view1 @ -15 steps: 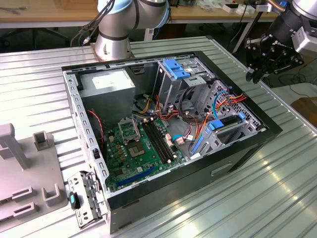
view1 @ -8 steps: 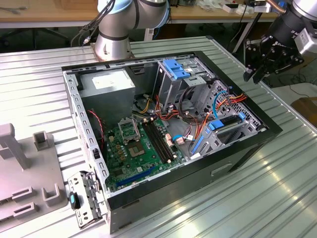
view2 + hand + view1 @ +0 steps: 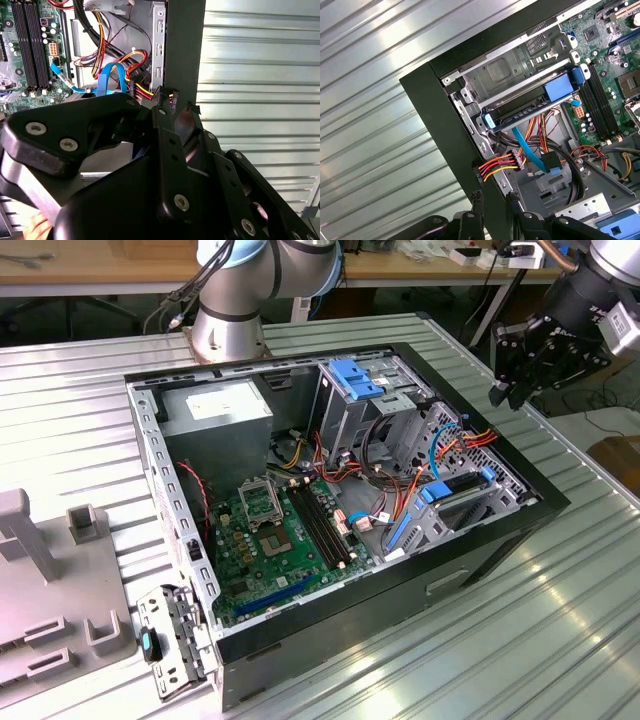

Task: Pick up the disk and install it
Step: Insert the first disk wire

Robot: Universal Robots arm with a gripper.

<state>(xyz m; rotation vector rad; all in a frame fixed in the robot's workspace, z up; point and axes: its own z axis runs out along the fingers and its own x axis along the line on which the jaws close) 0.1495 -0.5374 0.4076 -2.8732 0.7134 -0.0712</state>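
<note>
Judging progress: the disk (image 3: 530, 106) already lies inside the drive cage (image 3: 505, 70) of the open computer case (image 3: 400, 590), so the pick-up and most of the install look done. I cannot tell whether it is pushed fully home or latched.
Left to do: a blue data cable (image 3: 525, 145) and a bundle of red, yellow and black power wires (image 3: 500, 165) end in connectors that hang loose just beside the cage. Neither looks plugged into the disk, though the disk's socket end is hidden.
Gripper: the gripper (image 3: 505, 395) hangs empty above the case's edge on the exterior view's right, apart from the disk. In both wrist views its two black fingertips (image 3: 477, 199) stand close, with a narrow gap and nothing between them.
Disk, place: in the exterior view the disk (image 3: 462, 486) sits in the cage at the case's end on that view's right. It is near the black side wall and just beside the motherboard (image 3: 270, 530).
Disk, look: a flat dark slab framed by bright blue plastic. A broad blue tab sits at the end toward the motherboard and a smaller blue piece at the end toward the case wall. It lies level with the cage's rails, not visibly cocked.
Other blue part: a blue bracket (image 3: 355, 375) sits atop a second grey cage farther back and is not the disk.
Setting: the case lies on its side, open, on a ribbed metal worktop (image 3: 500, 660).
</note>
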